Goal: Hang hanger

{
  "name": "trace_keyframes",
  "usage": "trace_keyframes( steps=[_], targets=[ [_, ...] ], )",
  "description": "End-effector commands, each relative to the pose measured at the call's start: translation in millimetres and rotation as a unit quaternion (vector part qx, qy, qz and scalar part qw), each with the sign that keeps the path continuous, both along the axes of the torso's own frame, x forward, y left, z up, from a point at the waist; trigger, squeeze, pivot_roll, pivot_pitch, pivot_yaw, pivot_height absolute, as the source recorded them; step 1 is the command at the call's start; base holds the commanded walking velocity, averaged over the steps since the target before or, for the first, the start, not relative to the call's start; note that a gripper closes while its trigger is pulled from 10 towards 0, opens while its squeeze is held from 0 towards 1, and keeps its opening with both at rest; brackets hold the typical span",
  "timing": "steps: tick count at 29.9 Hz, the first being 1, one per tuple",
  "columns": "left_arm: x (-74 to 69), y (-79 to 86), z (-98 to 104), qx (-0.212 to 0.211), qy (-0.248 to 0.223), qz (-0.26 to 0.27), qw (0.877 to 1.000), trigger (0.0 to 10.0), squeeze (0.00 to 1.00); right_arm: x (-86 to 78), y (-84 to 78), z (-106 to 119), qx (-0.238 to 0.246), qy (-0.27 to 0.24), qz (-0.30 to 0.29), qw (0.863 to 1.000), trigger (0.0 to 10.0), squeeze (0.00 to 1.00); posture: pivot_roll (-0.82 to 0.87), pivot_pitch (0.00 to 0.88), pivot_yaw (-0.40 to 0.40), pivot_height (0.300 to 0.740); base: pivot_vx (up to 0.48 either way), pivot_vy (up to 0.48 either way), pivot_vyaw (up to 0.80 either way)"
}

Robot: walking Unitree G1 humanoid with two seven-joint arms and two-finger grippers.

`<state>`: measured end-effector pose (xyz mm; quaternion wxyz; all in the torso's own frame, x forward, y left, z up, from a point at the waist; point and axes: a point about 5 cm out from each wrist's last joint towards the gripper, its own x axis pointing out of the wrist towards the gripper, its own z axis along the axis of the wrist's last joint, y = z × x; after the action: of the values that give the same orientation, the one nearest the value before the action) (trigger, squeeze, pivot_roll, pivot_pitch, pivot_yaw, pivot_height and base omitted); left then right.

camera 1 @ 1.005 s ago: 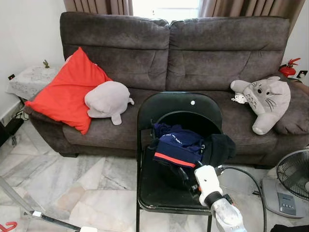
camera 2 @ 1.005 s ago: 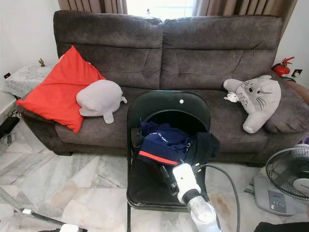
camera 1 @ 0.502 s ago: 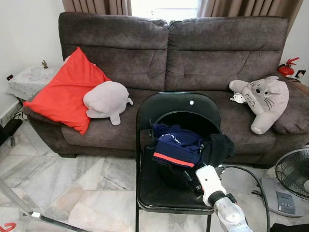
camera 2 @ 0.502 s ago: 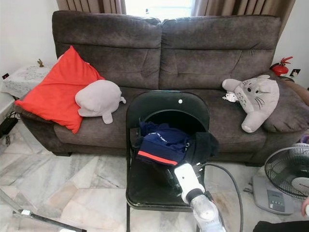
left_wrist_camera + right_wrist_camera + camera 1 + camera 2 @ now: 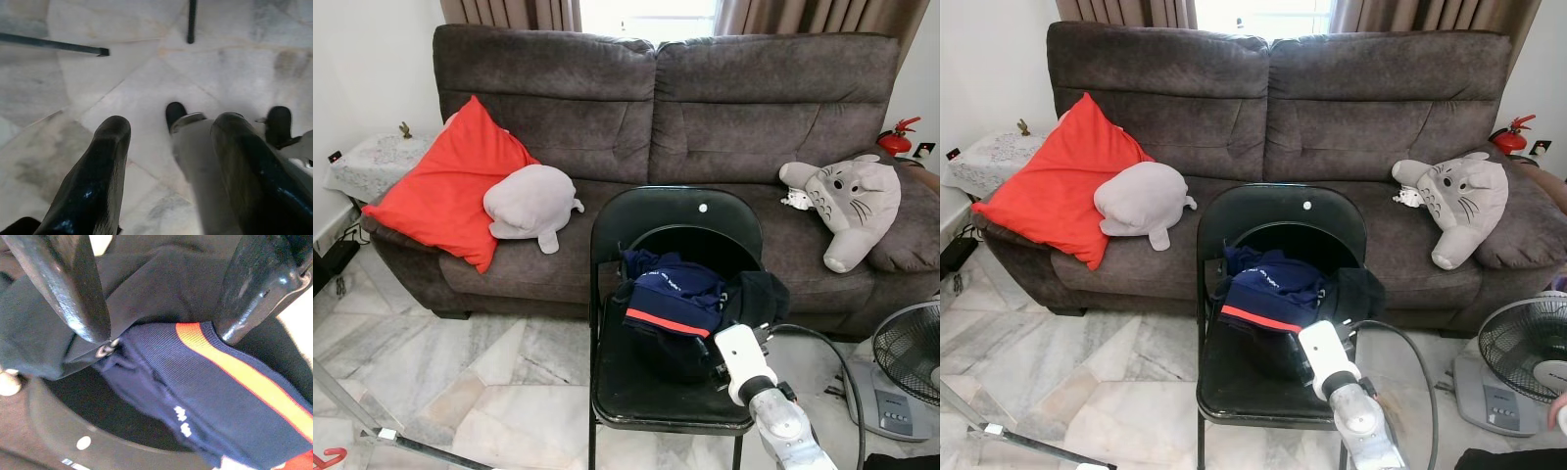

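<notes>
A black folding chair is seen standing on the marble floor directly in front of a brown sofa. Open floor is left to the chair's left; to its right, a fan stands near. A thin metal bar lies across the floor at the lower left, with a red hook-shaped piece by the picture's corner; whether that piece is the hanger cannot be told.

On the chair seat, against the opening of the backrest, a pile of clothes is held: a navy garment with an orange stripe on top, and black fabric beside and beneath it.

The right gripper is placed at the pile's lower right edge. In the right wrist view its two fingers are seen spread apart, with black fabric and the striped navy hem lying between and just beyond them; no clamping on cloth is shown. Compared with a second ago, the right arm is noted slightly farther right and higher on the seat; the pile is unchanged.

The left gripper is pointed down at bare floor, fingers apart and holding nothing.

On the sofa, a red cushion and a grey plush are recorded at the left end, and a grey cat plush at the right end.
</notes>
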<state>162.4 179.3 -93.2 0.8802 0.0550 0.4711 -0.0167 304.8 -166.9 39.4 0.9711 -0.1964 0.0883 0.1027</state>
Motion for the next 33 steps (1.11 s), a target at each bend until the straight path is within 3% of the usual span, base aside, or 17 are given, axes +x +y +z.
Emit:
trace_keyframes(
  steps=[1,5,10,15,19,30,33],
  targets=[
    [4.3,1.0,1.8,0.007,-0.003,-0.006,1.0,10.0,0.0,5.2,-2.7,10.2,0.004,-0.031,-0.015,0.999,10.0,0.0,0.03,0.0,0.031,0.74,0.0,0.0,0.0],
    [10.0,0.3,4.0,0.006,-0.006,-0.01,1.0,10.0,0.0,5.4,-5.4,10.9,0.004,-0.035,-0.023,0.999,10.0,0.0,0.03,0.0,0.034,0.74,0.0,0.0,0.0],
    [18.2,16.9,9.3,0.014,-0.004,-0.006,1.0,10.0,0.0,9.5,-9.0,19.9,0.008,-0.066,-0.04,0.997,10.0,0.0,0.03,0.0,0.034,0.74,0.0,0.0,0.0],
    [27.6,17.5,13.5,0.015,-0.008,-0.008,1.0,10.0,0.0,16.1,-11.2,33.1,0.019,-0.102,-0.057,0.993,10.0,0.0,0.03,0.0,0.036,0.74,0.0,0.0,0.0],
    [31.5,15.2,15.0,0.013,-0.008,-0.01,1.0,10.0,0.0,17.1,-13.0,31.7,0.024,-0.093,-0.071,0.993,10.0,0.0,0.03,0.0,0.035,0.74,0.0,0.0,0.0],
    [-9.6,27.8,-0.7,0.019,0.027,-0.003,0.999,10.0,0.0,13.8,-14.0,12.6,0.05,-0.017,-0.086,0.995,10.0,0.0,0.03,0.0,0.035,0.74,0.0,0.0,0.0],
    [-12.0,26.7,-1.6,0.019,0.026,-0.002,0.999,10.0,0.0,12.1,-12.2,14.0,0.06,-0.025,-0.081,0.995,10.0,0.0,0.03,0.0,0.033,0.74,0.0,0.0,0.0]
  ],
)
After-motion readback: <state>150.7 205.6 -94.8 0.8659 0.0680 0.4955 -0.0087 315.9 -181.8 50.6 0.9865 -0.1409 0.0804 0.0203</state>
